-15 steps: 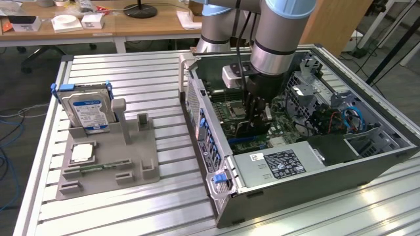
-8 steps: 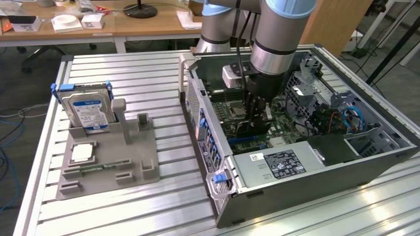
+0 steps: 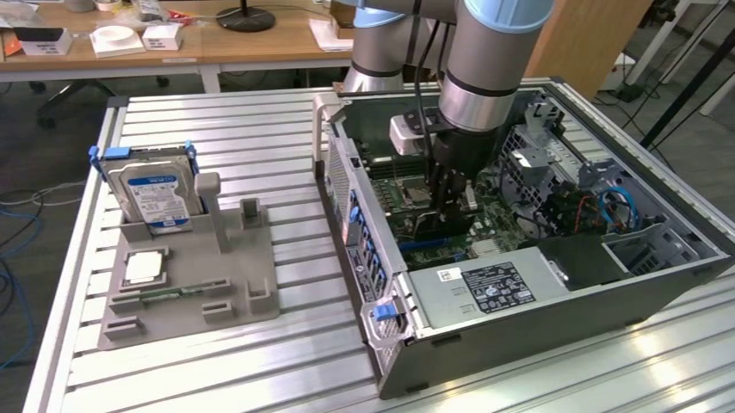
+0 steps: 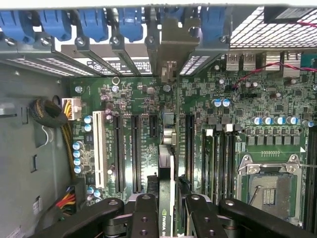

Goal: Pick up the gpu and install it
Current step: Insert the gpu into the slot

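Note:
The gpu (image 4: pixel 167 183) is seen edge-on in the wrist view, a thin green card standing over the motherboard (image 4: pixel 129 99) between the long black slots. Its silver end bracket (image 4: pixel 171 47) reaches up to the rear slot openings with blue clips. My gripper (image 4: pixel 168 220) is shut on the card, one black finger (image 4: pixel 144 218) on each side. In the exterior view the gripper (image 3: pixel 448 206) is lowered inside the open computer case (image 3: pixel 528 323), just above the motherboard, with the dark card (image 3: pixel 442 228) below it.
A grey holder tray (image 3: pixel 236 280) sits on the exterior view's left, with a blue-labelled hard drive (image 3: pixel 155 194), a small silver processor chip (image 3: pixel 144 268) and a memory stick (image 3: pixel 172 294). Inside the case are a power supply (image 3: pixel 494 288) and an empty processor socket (image 4: pixel 267 191).

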`<act>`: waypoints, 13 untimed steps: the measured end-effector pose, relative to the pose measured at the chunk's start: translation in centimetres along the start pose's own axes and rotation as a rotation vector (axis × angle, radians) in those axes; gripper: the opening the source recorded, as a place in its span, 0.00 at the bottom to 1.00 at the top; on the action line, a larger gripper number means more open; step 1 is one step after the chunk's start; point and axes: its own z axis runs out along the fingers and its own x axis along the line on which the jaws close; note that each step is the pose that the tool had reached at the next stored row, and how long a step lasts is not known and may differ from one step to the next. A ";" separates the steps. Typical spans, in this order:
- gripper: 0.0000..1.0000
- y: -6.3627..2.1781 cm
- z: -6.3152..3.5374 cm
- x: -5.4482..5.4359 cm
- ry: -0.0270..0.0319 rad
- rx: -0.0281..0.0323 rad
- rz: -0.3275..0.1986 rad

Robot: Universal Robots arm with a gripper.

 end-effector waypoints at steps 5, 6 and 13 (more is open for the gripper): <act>0.26 0.20 0.34 0.0 -0.0001 0.0078 0.000; 0.26 0.25 0.35 0.0 -0.0002 0.0080 0.000; 0.26 0.39 0.41 0.0 -0.0002 0.0088 0.000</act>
